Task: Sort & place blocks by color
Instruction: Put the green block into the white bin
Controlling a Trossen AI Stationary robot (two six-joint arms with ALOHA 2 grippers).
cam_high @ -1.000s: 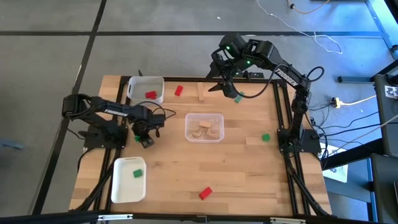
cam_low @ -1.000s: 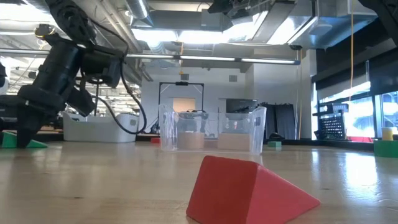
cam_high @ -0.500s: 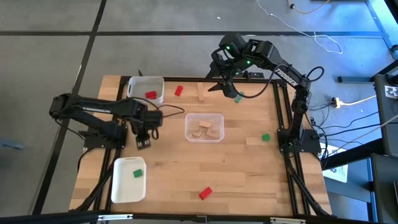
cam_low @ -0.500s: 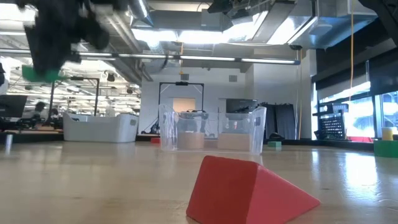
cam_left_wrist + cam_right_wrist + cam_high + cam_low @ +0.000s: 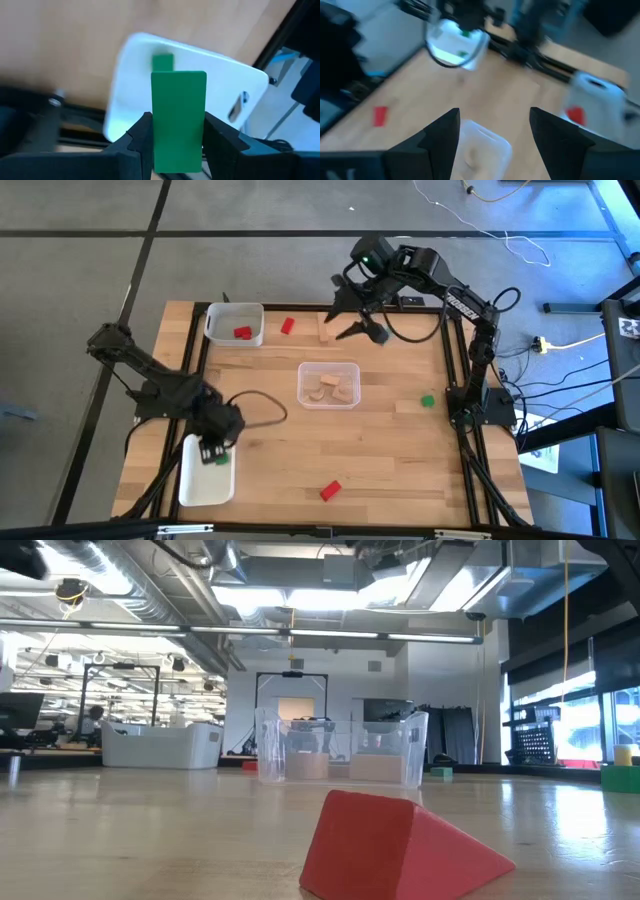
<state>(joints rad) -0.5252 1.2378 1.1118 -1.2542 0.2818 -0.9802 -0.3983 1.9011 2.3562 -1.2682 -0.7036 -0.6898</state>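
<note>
Two arms in play, mine both. Left gripper [image 5: 176,145] is clamped on a green block [image 5: 178,120], fingers pressing its two long sides, long axis running out along the fingers. It hangs over the near-left white tray [image 5: 195,480], which already holds one green block [image 5: 163,62]; from the wrist view that block lies straight ahead of the held one, with bare tray floor beside it. Judgement: the drop turns on being inside the tray rim, and the gripper looks to sit over the tray's far end, close to the resident block, so release room is modest but adequate. Right gripper [image 5: 352,320] hangs with fingers spread wide, nothing between them, at the far edge of the table near a light-wood block [image 5: 324,327] and a red block [image 5: 288,326]. The clear tray [image 5: 329,384] mid-table holds light-wood pieces; the far-left white tray [image 5: 236,323] holds red. Loose on the table: a green block [image 5: 427,401] on the right, nearer my right arm, and a red block [image 5: 330,490] at the near edge, with open table around both.
</note>
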